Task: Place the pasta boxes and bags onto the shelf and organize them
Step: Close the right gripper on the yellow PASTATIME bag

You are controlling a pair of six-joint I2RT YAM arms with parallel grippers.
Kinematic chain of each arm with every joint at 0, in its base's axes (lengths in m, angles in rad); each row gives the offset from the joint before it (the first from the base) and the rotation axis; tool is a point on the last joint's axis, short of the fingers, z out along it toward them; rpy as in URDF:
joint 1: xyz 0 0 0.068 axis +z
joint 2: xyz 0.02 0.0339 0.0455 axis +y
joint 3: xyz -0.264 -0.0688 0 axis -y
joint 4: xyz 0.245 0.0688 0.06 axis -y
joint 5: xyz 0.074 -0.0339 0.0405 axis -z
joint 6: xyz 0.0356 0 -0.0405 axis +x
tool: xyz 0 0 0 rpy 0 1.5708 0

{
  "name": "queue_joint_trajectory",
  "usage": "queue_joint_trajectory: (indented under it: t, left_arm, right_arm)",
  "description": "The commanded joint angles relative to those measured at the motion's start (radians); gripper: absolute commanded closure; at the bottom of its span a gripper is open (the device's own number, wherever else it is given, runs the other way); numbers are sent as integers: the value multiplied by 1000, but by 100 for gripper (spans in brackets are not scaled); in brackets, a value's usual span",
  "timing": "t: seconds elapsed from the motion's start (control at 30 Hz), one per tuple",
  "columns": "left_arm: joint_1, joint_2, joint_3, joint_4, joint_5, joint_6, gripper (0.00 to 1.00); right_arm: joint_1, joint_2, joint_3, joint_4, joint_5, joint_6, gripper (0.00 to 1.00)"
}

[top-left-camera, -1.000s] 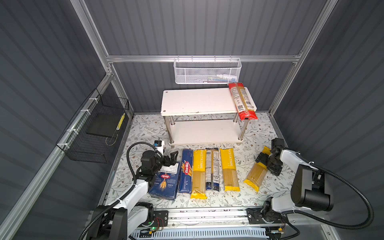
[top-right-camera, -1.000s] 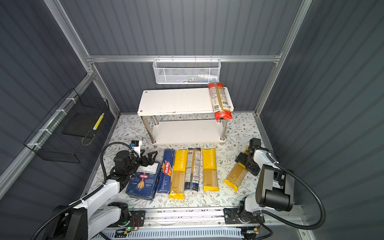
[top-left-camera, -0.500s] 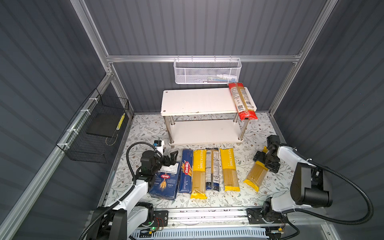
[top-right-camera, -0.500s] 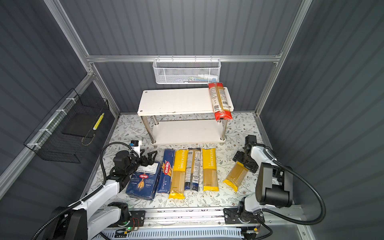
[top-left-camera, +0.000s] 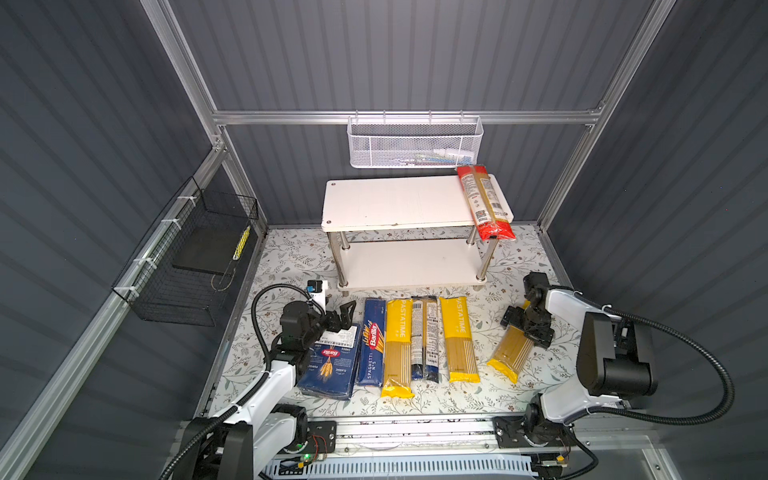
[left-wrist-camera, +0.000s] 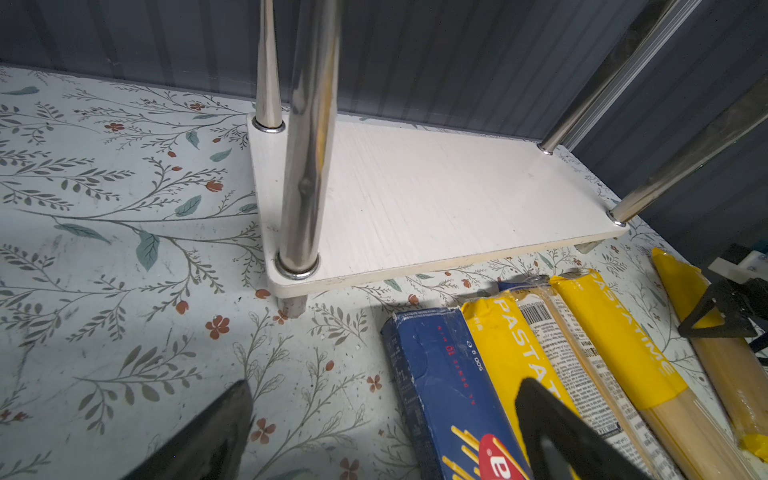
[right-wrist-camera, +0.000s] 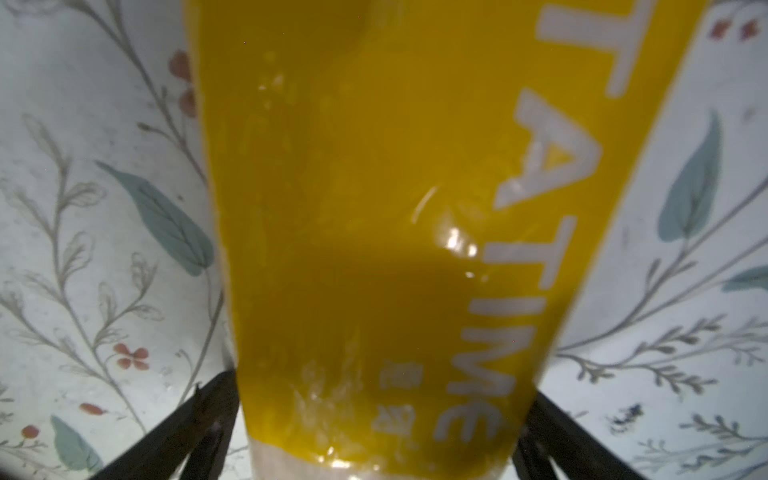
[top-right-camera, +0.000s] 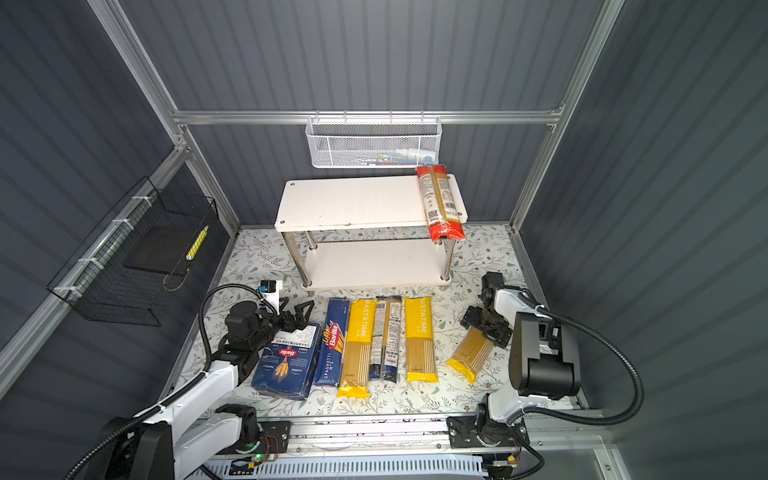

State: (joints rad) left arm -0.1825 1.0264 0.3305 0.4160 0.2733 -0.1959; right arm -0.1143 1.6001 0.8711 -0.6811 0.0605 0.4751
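- Mostly undone: Spaghetti n.5 box (top-left-camera: pixel 372 343), 2 PASTATIME bags (top-left-camera: pixel 398 332), navy-ended bag (top-left-camera: pixel 426 336) lie on counter (top-left-camera: pixel 291 266).
- L gripper (top-left-camera: pixel 343 318) jaws open, empty, over wide Barilla box (top-left-camera: pixel 332 368).
- R gripper (top-left-camera: pixel 527 328) jaws wide, astride 3rd PASTATIME bag (top-left-camera: pixel 512 355), ungripped.
- Only red-ended bag (top-left-camera: pixel 484 203) on shelf (top-left-camera: pixel 390 203) top.

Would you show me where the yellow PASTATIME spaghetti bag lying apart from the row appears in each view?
Top view: the yellow PASTATIME spaghetti bag lies slanted, right of the row, under the right gripper.
Top view: same spot, same slant.
Left wrist view: beyond the row's last pack.
Right wrist view: fills most of the picture.
Shared landmark: the flowered table cover beneath it.
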Motion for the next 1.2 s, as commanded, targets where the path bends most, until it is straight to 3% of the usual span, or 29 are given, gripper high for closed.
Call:
queue_joint_trajectory:
  t: [0.0,0.33,0.73,1.17]
  left_arm:
    - [-5,-12,-16,17,1,-5,0]
    - [-5,-17,-18,17,0,-3,1]
    - [-5,-22,-18,18,2,-4,0]
    - [-5,-32,-27,22,3,-1,0]
  right_arm:
    - [7,28,6,-32,34,4,1]
    - [7,40,2,-5,-34,-57,3]
    - [5,0,-39,-9,-9,-91,22]
    - [5,-113,-96,36,-70,-100,40]
